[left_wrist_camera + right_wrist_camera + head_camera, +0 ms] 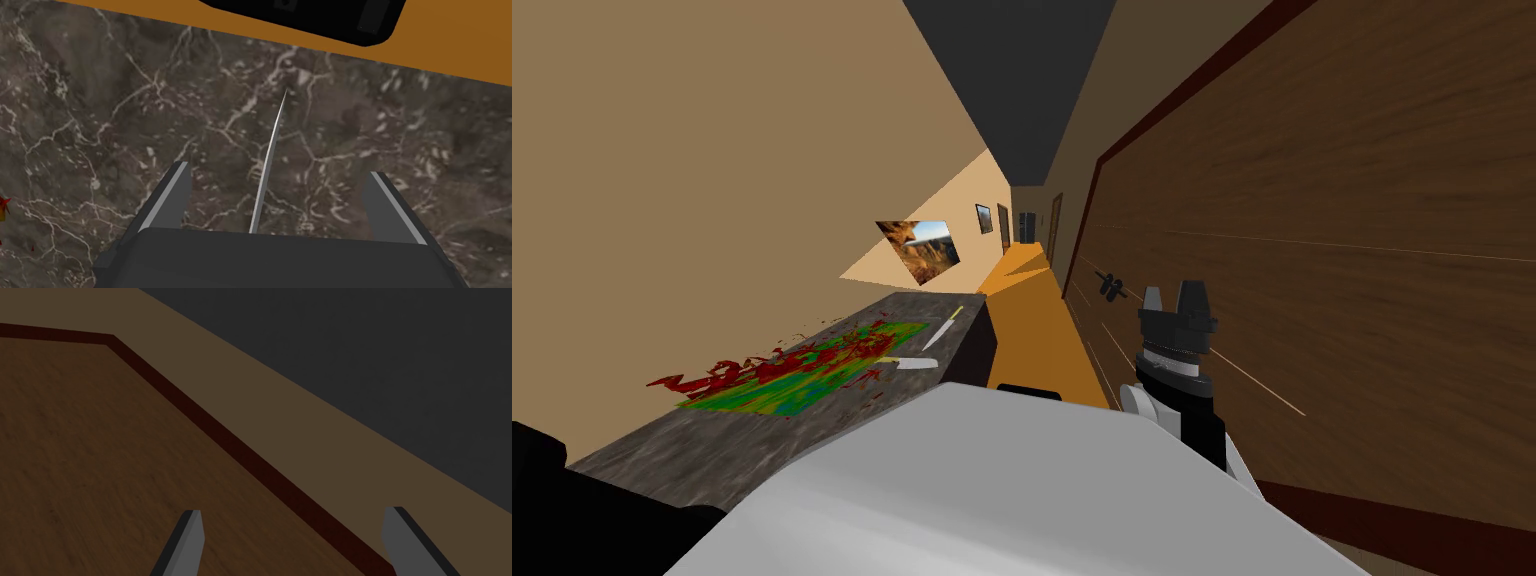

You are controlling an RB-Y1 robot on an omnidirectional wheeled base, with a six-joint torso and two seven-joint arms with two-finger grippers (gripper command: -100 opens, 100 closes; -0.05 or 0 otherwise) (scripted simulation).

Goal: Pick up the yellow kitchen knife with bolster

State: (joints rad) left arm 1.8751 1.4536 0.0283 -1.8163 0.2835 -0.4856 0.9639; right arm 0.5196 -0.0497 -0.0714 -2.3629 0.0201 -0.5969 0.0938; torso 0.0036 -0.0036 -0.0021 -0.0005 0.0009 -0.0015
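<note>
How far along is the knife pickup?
Done: the left gripper is down at the marble counter, with the knife blade running between its open fingers. In hand: lining up. Nothing is gripped, and the handle is hidden by the gripper body. Left: close on the knife and lift it. The right gripper hangs open beside a brown wooden panel.

Blade [270,155] seen edge-on between the left gripper's [278,170] parted jaws; its handle is hidden behind the gripper body. Head view, centre of frame: far knife [943,328] and near knife [909,362] on the tabletop [662,450]; bolsters too small to tell.
</note>
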